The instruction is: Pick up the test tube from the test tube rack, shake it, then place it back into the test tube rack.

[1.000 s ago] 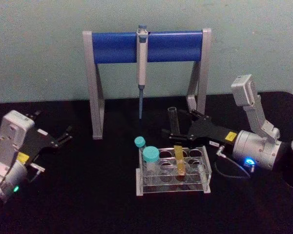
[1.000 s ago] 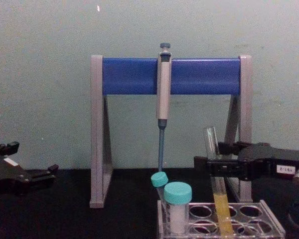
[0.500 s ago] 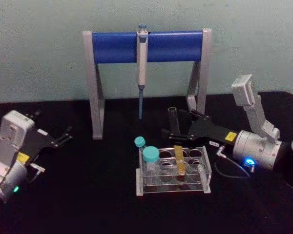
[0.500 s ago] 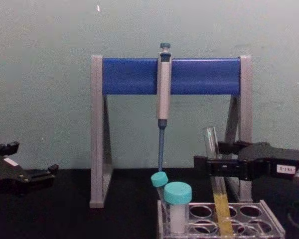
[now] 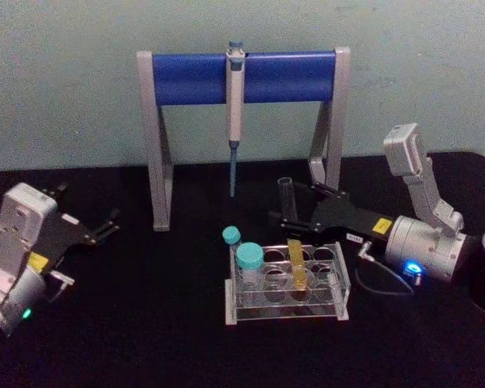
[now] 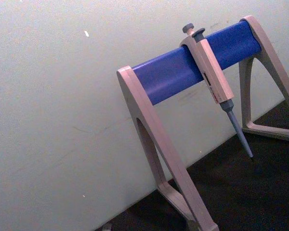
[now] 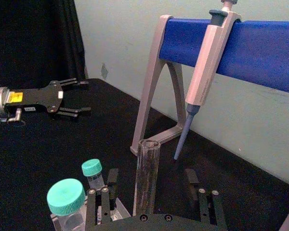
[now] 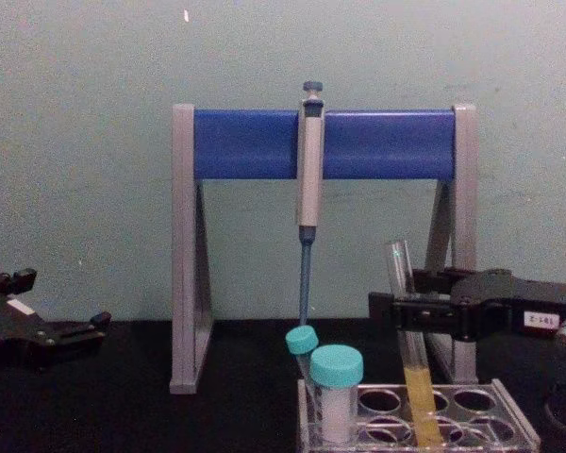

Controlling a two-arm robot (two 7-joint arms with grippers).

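Slender glass test tube point(image 8: 415, 376) (capless) — in perforated rack point(image 5: 283, 312)

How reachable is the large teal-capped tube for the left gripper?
Probably yes: the large teal-capped tube stands at the test tube rack's left end, facing the open left gripper; the right gripper straddles the test tube.

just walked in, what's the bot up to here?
The right gripper is at the upper part of the test tube, with its open fingers on either side of the glass and not clamped on it. The tube stands in the test tube rack. The left gripper sits open and idle at the left.
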